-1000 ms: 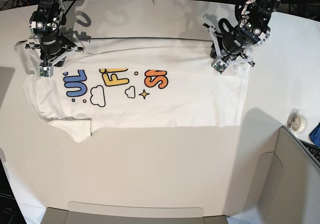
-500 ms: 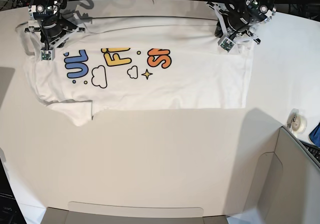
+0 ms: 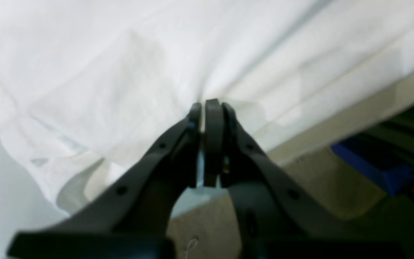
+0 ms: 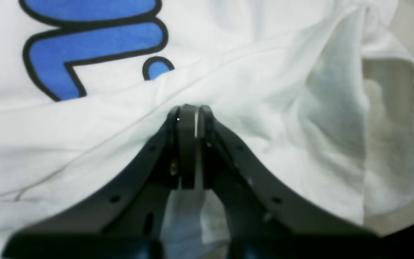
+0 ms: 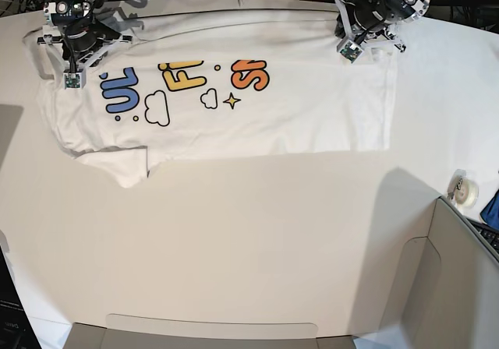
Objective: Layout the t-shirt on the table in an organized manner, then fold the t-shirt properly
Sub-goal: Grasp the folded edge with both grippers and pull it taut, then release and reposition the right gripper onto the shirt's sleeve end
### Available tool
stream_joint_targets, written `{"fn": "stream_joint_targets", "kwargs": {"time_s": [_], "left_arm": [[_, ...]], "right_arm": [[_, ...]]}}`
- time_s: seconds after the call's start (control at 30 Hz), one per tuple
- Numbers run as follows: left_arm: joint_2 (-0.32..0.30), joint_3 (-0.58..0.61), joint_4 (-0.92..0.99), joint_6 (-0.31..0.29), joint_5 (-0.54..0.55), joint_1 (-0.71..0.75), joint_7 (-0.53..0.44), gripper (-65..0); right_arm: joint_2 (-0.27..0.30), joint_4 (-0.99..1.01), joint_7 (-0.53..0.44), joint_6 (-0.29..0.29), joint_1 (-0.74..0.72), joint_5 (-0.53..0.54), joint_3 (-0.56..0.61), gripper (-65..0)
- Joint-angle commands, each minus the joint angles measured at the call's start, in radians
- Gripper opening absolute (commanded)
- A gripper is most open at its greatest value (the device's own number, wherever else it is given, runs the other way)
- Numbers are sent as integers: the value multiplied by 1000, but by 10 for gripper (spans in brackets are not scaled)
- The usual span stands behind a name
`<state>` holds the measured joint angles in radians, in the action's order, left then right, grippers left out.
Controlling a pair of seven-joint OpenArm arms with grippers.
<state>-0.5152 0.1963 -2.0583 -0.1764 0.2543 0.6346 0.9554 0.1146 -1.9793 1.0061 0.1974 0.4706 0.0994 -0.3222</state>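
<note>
White table [image 5: 249,240]: we see the t-shirt [image 5: 296,115] stretched lengthwise between both grippers, print up, reading partial "FI" and "S". Left gripper [image 3: 208,108] and right gripper [image 4: 189,111] pinch its far edge.

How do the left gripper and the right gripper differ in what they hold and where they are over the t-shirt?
The left gripper pinches plain white cloth of the t-shirt near the table edge; the right gripper pinches cloth beside the blue lettering. In the base view the left gripper sits on the right side, the right gripper on the left. Both have fingers closed on the shirt's far edge.
</note>
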Motion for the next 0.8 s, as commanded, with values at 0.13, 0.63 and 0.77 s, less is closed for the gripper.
{"fn": "stream_joint_targets", "kwargs": {"time_s": [0.13,0.63,0.77], "left_arm": [[-7,-105,-29,4,-17,8,-5,-509],[-4,-177,-34,4,-14,-88,-34,-485],[23,-176,-34,2,-14,-112,-32,-485]], "right_arm": [[9,-70,-3,-11,-34,-23,-15,-629],[76,-73,15,-16,-299,-56,100,-321],[191,-50,110,-19,-470,-238,433,-293]]}}
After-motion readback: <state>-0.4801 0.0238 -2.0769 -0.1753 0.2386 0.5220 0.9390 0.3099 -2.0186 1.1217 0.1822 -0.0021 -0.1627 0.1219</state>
